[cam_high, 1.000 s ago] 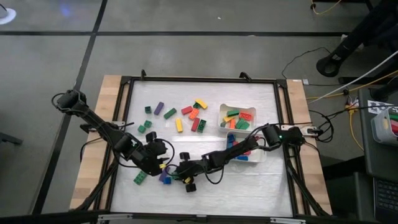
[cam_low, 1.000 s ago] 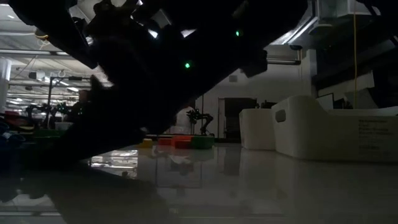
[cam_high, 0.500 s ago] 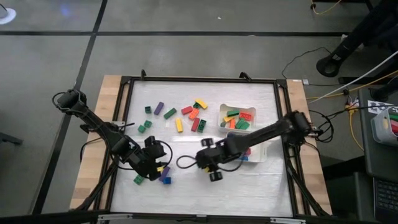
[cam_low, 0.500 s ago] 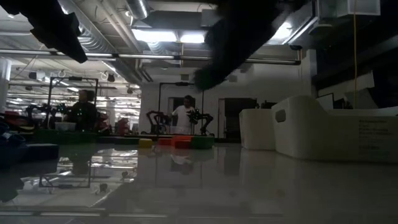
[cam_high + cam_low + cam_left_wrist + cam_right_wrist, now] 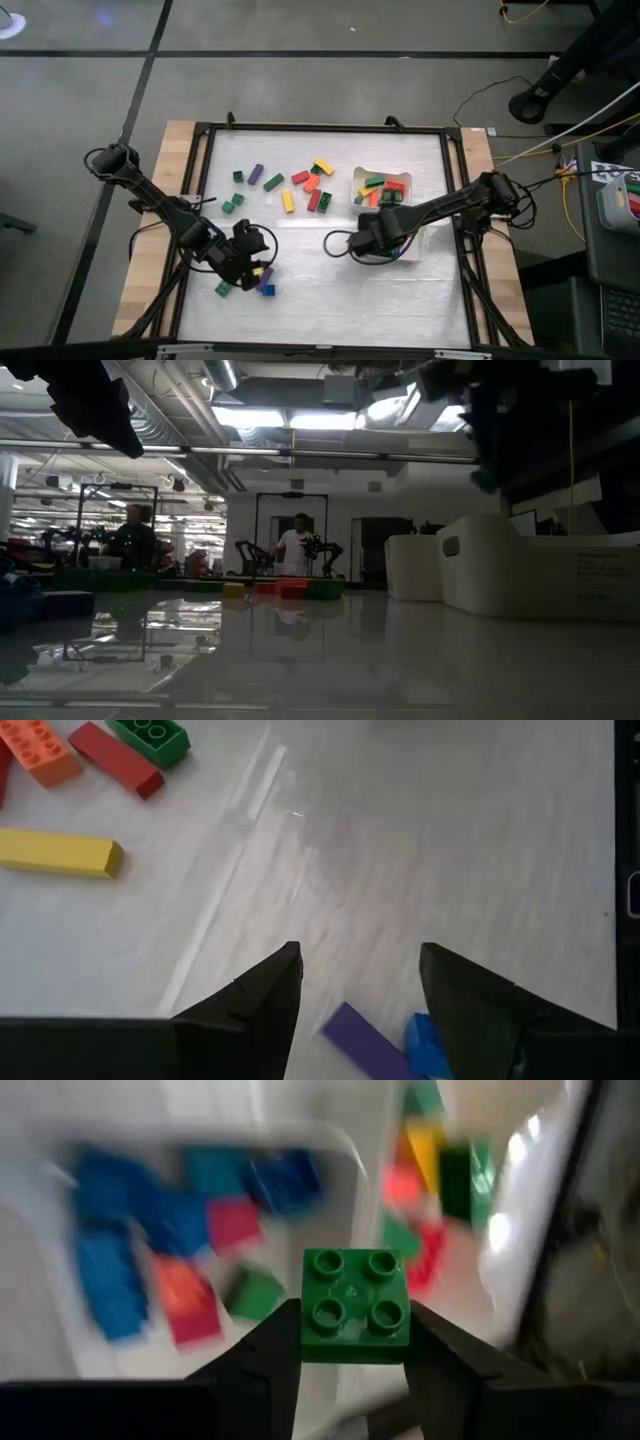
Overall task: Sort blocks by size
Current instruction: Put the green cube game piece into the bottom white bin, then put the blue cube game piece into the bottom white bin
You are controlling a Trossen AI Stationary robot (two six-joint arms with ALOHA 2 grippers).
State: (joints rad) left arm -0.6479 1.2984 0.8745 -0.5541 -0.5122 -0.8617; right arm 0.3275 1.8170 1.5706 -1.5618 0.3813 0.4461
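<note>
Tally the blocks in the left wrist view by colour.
orange block: 1
red blocks: 2, one only a sliver at the picture's edge
green block: 1
yellow block: 1
purple block: 1
blue block: 1
Total: 7

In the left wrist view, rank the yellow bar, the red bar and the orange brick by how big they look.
1. Yellow bar, longest though cut off by the picture edge.
2. Red bar, shorter.
3. Orange brick looks smallest, but the picture edge cuts it off, so its place is unsure.
</note>
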